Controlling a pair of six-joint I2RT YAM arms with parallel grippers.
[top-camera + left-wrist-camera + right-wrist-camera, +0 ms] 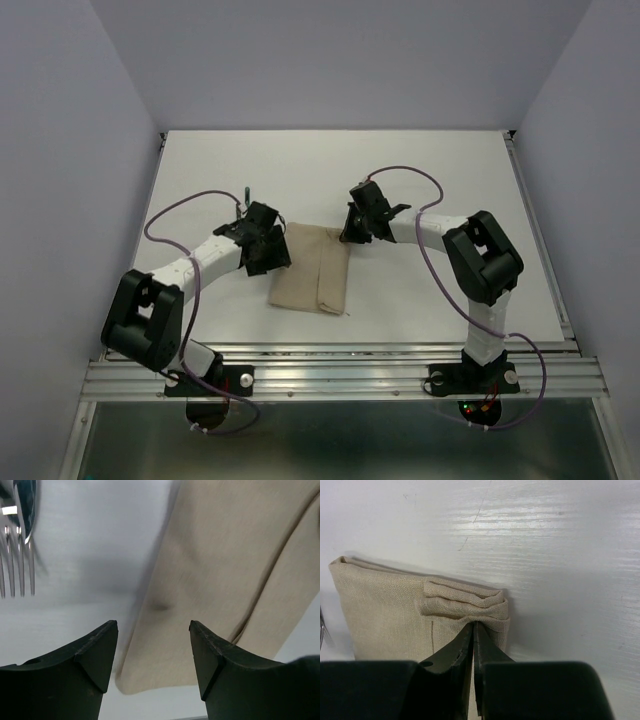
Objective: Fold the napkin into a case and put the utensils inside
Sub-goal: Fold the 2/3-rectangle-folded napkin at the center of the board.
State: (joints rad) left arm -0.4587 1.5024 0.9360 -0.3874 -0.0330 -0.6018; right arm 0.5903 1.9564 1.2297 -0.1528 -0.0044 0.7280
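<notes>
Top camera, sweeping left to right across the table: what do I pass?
Open black left gripper → beige-tan folded cloth napkin → black right gripper, shut on the napkin's far right corner.

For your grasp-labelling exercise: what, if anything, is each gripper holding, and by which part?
The right gripper pinches the napkin at one corner, where its folded layers bunch. The left gripper is open and holds nothing.

at ten o'clock the silver metal fork point(21, 565) is cut off above its tines, and the beige-tan cloth napkin point(225, 570) is blurred along its nine o'clock edge.
</notes>
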